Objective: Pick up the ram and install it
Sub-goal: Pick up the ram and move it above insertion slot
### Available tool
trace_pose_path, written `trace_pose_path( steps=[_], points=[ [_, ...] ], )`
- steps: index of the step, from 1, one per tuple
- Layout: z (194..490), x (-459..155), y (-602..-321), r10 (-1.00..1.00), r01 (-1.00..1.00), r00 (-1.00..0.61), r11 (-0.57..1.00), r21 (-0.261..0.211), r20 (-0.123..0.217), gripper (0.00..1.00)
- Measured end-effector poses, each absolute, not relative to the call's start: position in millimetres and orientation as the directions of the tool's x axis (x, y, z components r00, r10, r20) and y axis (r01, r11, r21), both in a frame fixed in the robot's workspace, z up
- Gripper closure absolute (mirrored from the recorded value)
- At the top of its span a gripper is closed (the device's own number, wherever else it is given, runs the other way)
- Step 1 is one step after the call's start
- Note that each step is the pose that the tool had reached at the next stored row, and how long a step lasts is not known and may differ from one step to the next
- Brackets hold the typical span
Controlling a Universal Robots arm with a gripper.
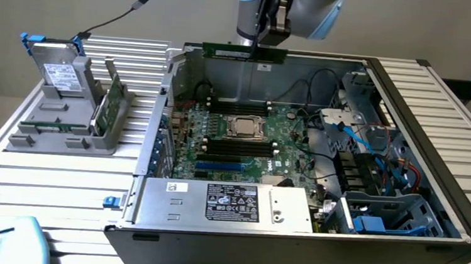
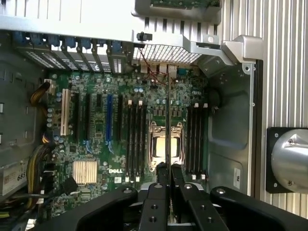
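Transport step: fingers pinch the ram edge-on, high over the open case. The motherboard slots lie well beneath them. Seating calls for squaring the stick to a free slot.

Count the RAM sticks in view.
2. One ram is clamped in the gripper above the open computer case. A second RAM stick stands on edge in the gray rack at the exterior view's left. The rack may hide more.
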State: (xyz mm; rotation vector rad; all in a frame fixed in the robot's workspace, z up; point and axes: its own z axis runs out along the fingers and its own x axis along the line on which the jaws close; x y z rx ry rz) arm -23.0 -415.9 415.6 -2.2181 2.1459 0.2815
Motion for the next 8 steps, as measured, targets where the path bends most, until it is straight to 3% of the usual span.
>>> trace_pose_path(
  steps=[8],
  points=[
    [415.5,-19.7,-415.9,-0.995,-0.996,0.023,-0.031,0.083,-0.101,0.86]
  ],
)
